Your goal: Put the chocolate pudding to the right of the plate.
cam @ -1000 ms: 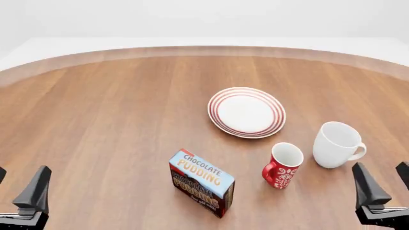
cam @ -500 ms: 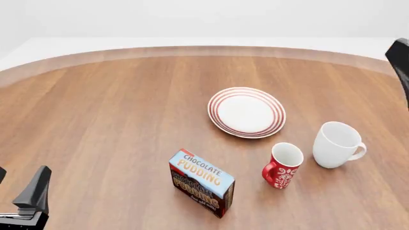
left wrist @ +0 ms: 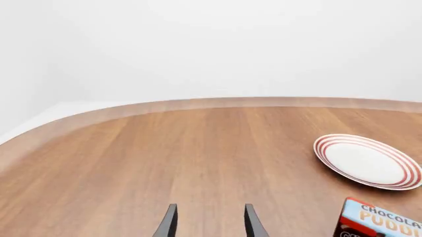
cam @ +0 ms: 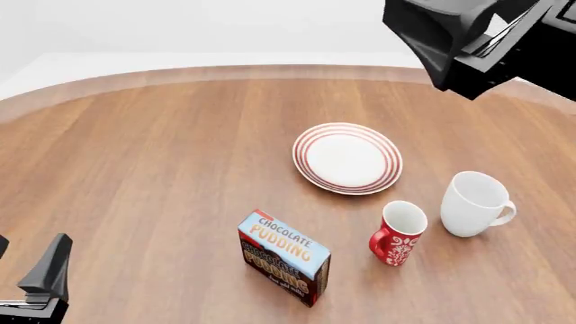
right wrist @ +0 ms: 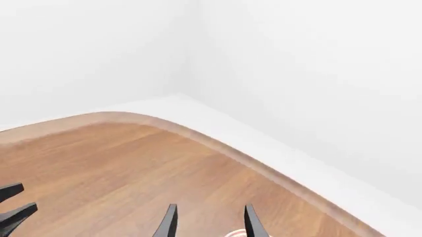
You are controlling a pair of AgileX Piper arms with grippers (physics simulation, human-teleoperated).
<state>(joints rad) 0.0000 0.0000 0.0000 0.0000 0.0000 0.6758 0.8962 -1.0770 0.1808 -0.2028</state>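
Observation:
The chocolate pudding (cam: 283, 256) is a carton with a light-blue top and dark brown front, standing on the table near the front; its corner also shows in the left wrist view (left wrist: 379, 222). The white plate (cam: 347, 157) with red rings lies behind it, a little to the right, and shows in the left wrist view (left wrist: 366, 160). My left gripper (cam: 25, 262) is open and empty at the front left, far from the carton; its fingers stand apart in its wrist view (left wrist: 209, 224). My right arm (cam: 477, 40) hangs high at the top right. My right gripper (right wrist: 207, 224) is open and empty.
A red patterned mug (cam: 396, 233) stands right of the carton, in front of the plate. A white mug (cam: 474, 202) stands further right. The round wooden table's far edge (cam: 270, 71) curves along the back, with a white floor and wall beyond.
My right arm has lifted from the front right corner and swung up to the top right, close to the camera. The left gripper, carton, plate and mugs have not moved.

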